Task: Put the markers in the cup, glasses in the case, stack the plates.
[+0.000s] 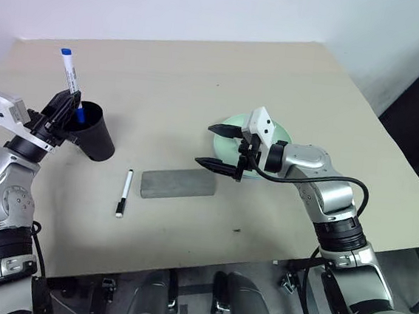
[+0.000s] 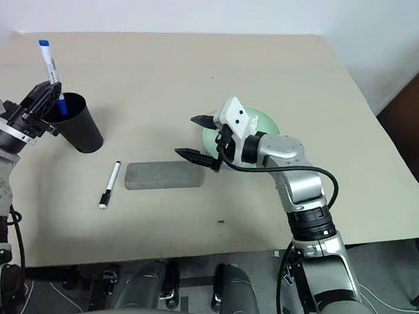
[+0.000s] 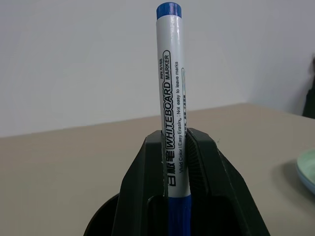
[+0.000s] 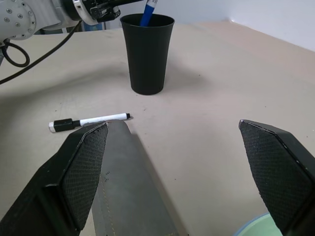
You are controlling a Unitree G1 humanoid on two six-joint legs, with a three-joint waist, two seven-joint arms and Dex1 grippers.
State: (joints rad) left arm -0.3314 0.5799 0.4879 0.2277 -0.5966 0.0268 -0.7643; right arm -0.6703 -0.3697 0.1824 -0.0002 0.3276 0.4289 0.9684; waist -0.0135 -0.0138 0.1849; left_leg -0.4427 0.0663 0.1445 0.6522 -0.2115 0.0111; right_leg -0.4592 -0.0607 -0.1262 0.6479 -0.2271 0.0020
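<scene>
At the left edge of the bench, the left gripper is clamped on the blue-capped marker, a slim, glossy white barrel with printed lettering, its lower blue end already inside the mouth of the cup, a smooth black tapered plastic cup standing upright; I judge this marker as nearly placed but not yet released; just right of the cup, the black-capped marker lies flat on the matte beige surface, untouched and left to do; beside it rests the case, a flat grey rectangle with a dull, felt-like top, lid down; whether the glasses are inside it cannot be told; farther right, the right gripper hangs with its textured black fingers spread wide and empty, in front of the plates; a mint-green rim over a light blue edge suggests they are stacked.
</scene>
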